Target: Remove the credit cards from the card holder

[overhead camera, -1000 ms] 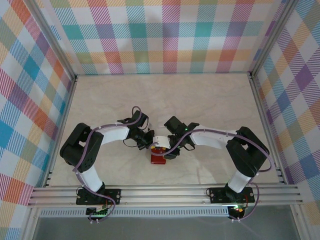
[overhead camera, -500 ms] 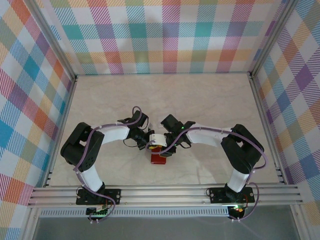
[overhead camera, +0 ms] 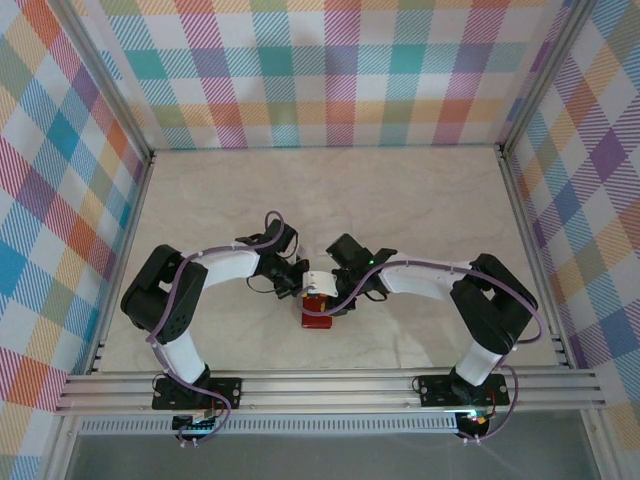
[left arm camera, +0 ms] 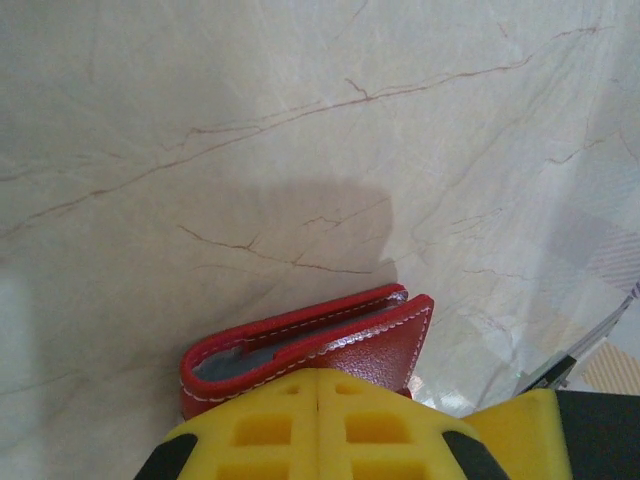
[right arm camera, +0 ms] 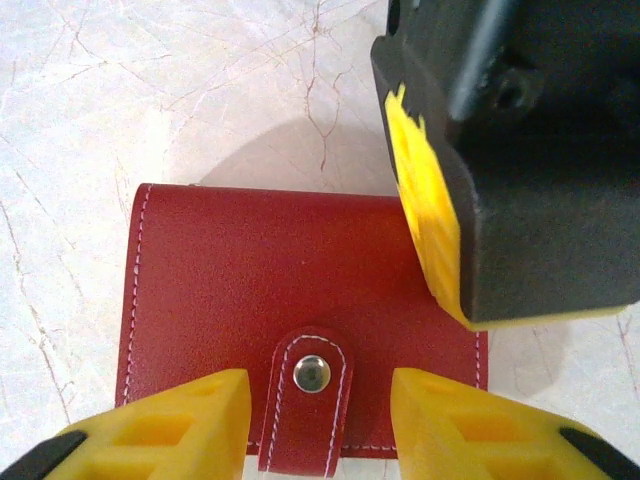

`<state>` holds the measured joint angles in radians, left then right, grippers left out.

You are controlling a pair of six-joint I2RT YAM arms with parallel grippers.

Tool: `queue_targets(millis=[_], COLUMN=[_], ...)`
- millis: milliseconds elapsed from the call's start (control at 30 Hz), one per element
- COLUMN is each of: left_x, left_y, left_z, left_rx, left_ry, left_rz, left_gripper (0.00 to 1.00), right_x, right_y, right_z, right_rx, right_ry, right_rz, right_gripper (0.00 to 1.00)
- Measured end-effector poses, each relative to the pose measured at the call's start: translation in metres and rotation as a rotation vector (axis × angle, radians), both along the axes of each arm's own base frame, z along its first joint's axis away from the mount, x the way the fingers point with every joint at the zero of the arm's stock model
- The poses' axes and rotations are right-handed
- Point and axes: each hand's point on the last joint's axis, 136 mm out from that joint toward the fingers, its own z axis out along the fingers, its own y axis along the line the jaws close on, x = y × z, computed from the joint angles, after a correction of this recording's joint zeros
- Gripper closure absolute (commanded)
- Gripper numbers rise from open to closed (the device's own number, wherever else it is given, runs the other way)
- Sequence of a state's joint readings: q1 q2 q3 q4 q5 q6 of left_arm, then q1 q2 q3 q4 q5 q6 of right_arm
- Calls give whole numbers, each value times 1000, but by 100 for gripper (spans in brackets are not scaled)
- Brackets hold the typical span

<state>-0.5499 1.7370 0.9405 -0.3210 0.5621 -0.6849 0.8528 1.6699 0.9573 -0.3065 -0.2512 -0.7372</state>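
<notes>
**A:** Starting on the left, how does the left pincer (left arm camera: 317, 388) stand to the card holder (left arm camera: 305, 345)?

**B:** It is pressed together with nothing between its fingers, right at one long edge of the card holder. The right wrist view puts it over a corner on the side away from the snap tab (right arm camera: 312, 373). I cannot tell whether it bears down there.

**A:** And the card holder itself?

**B:** It lies flat on the tabletop (overhead camera: 420, 210) between the two arms, folded, with the tab snapped over. A grey slit shows along its edge. I take it the credit cards are inside.

**A:** The right pincer (right arm camera: 315, 395)?

**B:** It is spread and pinching nothing, with one finger on each side of the snap tab. The card holder's long axis runs crosswise, along the same line as the gap between those fingers.

**A:** So which arm moves?

**B:** The right, I judge. The tab points straight at it and must come up before any card does.
</notes>
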Motion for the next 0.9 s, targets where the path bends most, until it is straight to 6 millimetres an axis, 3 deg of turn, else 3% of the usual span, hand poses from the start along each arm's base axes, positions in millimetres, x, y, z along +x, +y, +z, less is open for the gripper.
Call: queue_targets(millis=[267, 733, 900], left_x=[11, 4, 4], left_y=[-5, -1, -1], left_z=[14, -4, -5], left_rx=[0, 35, 30], left_ry=[-31, 23, 22], left_rz=[-12, -16, -16], left_gripper=[100, 100, 100], right_x=[-3, -11, -10], right_y=[-3, -4, -1], right_z=[3, -16, -19], right_rx=[0, -66, -94], right_ry=[-11, 40, 45], right_rz=[5, 27, 31], right_gripper=[58, 56, 61])
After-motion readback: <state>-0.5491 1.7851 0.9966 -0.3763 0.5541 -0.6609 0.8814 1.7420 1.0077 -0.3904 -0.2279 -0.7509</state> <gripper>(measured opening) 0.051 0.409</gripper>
